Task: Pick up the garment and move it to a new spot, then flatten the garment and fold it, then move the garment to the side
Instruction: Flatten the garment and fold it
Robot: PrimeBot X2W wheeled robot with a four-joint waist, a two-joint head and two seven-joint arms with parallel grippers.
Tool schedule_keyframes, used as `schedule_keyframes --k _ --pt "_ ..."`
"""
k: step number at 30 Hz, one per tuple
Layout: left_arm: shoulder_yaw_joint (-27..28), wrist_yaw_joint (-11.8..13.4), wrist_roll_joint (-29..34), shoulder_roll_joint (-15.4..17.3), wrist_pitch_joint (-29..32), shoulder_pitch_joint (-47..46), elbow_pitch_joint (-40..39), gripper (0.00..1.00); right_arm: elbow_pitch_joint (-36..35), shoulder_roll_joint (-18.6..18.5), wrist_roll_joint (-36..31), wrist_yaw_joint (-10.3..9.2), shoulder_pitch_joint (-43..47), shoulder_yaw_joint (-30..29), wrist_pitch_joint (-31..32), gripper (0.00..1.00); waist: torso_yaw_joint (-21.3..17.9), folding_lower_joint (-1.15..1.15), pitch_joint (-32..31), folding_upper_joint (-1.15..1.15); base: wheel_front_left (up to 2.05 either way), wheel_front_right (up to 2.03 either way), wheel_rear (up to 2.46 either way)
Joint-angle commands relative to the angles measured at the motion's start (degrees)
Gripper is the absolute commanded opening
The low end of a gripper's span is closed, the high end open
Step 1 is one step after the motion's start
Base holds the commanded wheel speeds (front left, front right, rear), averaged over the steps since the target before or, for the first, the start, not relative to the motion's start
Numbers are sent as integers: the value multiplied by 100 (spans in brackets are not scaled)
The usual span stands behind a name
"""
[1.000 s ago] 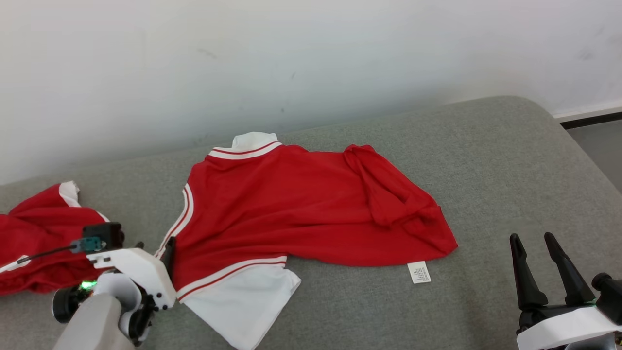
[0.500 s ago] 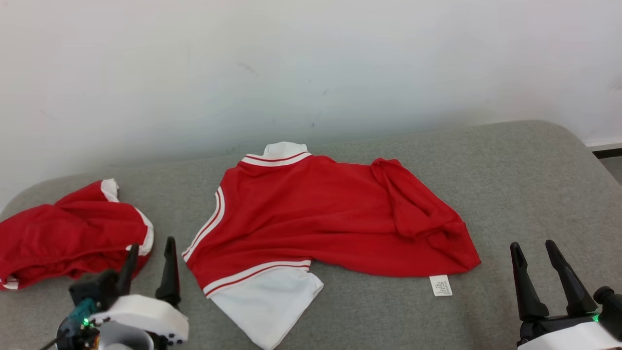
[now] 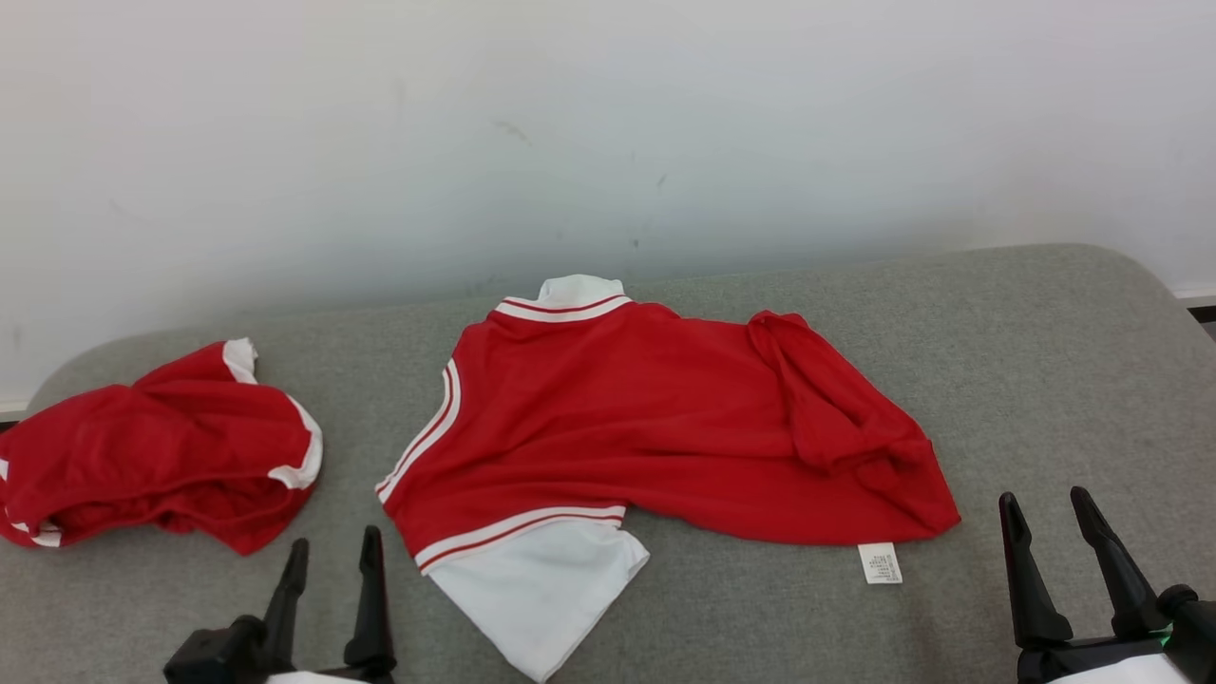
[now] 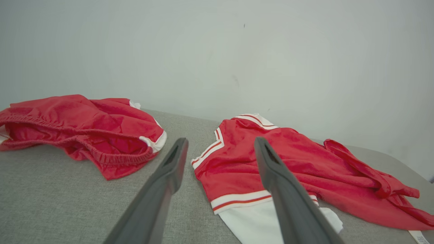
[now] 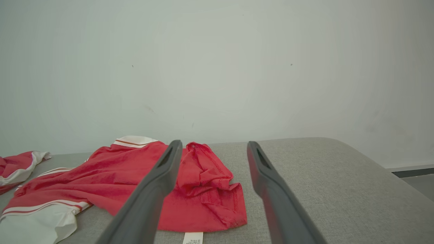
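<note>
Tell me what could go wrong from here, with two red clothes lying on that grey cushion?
The open left gripper points at the gap between the spread red shirt and a crumpled red garment, so it might grab the wrong one. At the shirt's right end lies bunched cloth; a pinch there by the open right gripper could catch several layers and leave creases in the fold.

A grey cushion [image 3: 1045,380] carries a red shirt [image 3: 646,427] spread across its middle and crumpled red shorts [image 3: 161,446] lying apart at the left end.
</note>
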Motion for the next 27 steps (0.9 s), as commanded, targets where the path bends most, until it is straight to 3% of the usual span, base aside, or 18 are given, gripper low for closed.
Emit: schedule_keyframes --k 1,12,18,27 --pt "45 -35 83 -32 -10 100 -40 100 3 -20 -14 -10 74 -30 -18 100 2 0 17 0 0 0 0" --pt "295 -273 362 -172 -11 17 -70 100 99 -84 -61 -10 -11 6 -21 100 -95 0 34 0 0 0 0" --pt "57 -520 177 -227 55 12 136 100 479 -191 -59 -10 -230 113 335 100 -109 0 77 0 0 0 0" --pt "-753 -622 287 -229 1564 -330 526 100 1614 -620 281 -10 -1371 762 1209 100 18 0 489 0 0 0 0"
